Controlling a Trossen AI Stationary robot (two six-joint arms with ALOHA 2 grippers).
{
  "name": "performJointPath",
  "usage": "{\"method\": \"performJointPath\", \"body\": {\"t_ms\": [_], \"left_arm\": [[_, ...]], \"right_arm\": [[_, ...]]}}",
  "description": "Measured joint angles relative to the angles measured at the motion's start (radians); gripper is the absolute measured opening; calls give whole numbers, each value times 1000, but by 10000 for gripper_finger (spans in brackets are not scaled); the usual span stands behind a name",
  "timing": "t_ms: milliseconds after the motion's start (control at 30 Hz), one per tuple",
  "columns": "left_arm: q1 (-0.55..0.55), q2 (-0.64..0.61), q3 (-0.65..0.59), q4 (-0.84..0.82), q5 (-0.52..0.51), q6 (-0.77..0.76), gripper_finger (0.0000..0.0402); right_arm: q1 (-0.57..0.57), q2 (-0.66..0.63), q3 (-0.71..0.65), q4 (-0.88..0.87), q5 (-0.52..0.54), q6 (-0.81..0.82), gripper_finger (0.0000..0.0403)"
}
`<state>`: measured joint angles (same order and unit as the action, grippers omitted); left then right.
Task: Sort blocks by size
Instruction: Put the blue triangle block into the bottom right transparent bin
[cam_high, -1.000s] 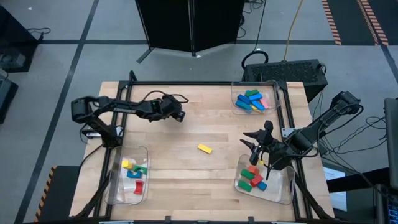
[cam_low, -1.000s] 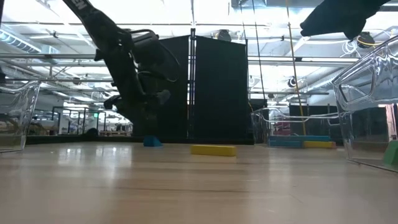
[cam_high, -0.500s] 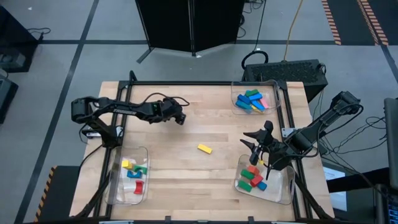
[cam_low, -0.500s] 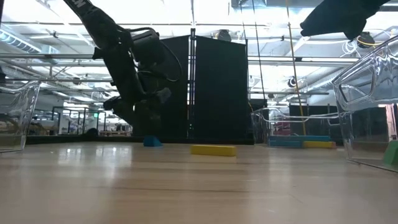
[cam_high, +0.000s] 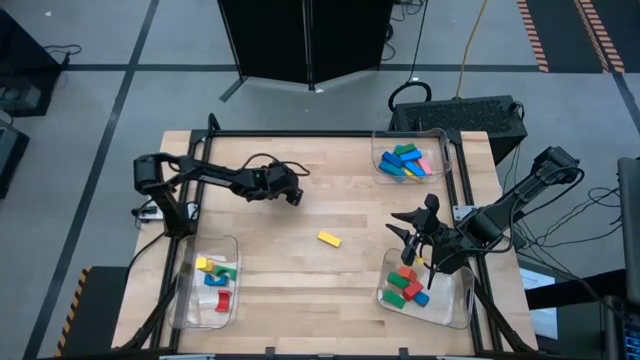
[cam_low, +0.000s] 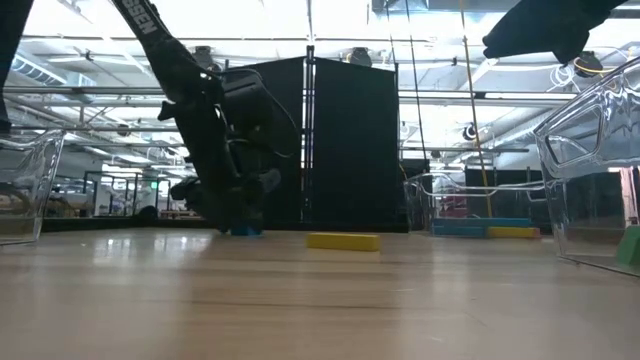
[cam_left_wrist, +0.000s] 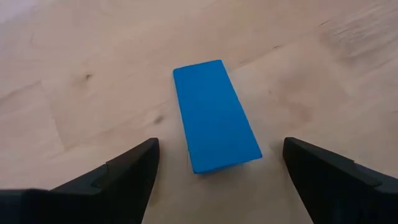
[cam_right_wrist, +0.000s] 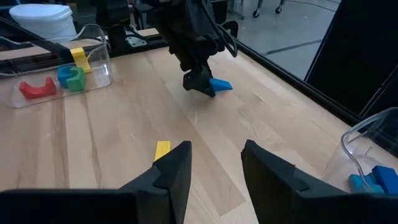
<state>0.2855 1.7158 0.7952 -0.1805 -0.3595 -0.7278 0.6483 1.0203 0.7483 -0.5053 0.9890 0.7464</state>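
Up at about eleven o'clock on the worktop (cam_high: 300, 280), your left tool (cam_high: 293, 196) is down low with its fingers (cam_left_wrist: 124, 177) spread wide apart, and the blue block (cam_left_wrist: 213, 115) lies flat on the wood right between them, touching neither. From the wrist you see it lengthwise, running straight out ahead of the tool, one short end near the fingertips. From table height the same tool (cam_low: 235, 210) hangs just over that blue block (cam_low: 245, 229) at the far side.

Near the centre, slightly toward four o'clock, a yellow block (cam_high: 329, 238) lies alone on the bare wood, well apart from both tools.

Your right tool (cam_high: 412, 243) waits at about four o'clock, above the near-right clear tray (cam_high: 455, 305) holding red, green and blue blocks (cam_high: 405, 286). Its fingers (cam_right_wrist: 174, 171) stand a little apart with nothing between them.

At one o'clock the far-right tray (cam_high: 440, 140) holds a heap of blue, green, pink and yellow blocks (cam_high: 406, 162). At seven o'clock the near-left tray (cam_high: 190, 300) holds a few small blocks (cam_high: 216, 280) in yellow, green, blue and red.
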Motion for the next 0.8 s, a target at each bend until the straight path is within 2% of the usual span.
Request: {"method": "performJointPath", "body": {"t_ms": [167,500,800], "left_arm": [[0,0,0,1,-8,0,316],[0,0,0,-1,-9,59,211],[0,0,0,7,-8,114,140]], "right_arm": [[0,0,0,0,0,0,135],[0,1,0,0,0,-1,135],[-1,37,0,0,0,-5,135]]}}
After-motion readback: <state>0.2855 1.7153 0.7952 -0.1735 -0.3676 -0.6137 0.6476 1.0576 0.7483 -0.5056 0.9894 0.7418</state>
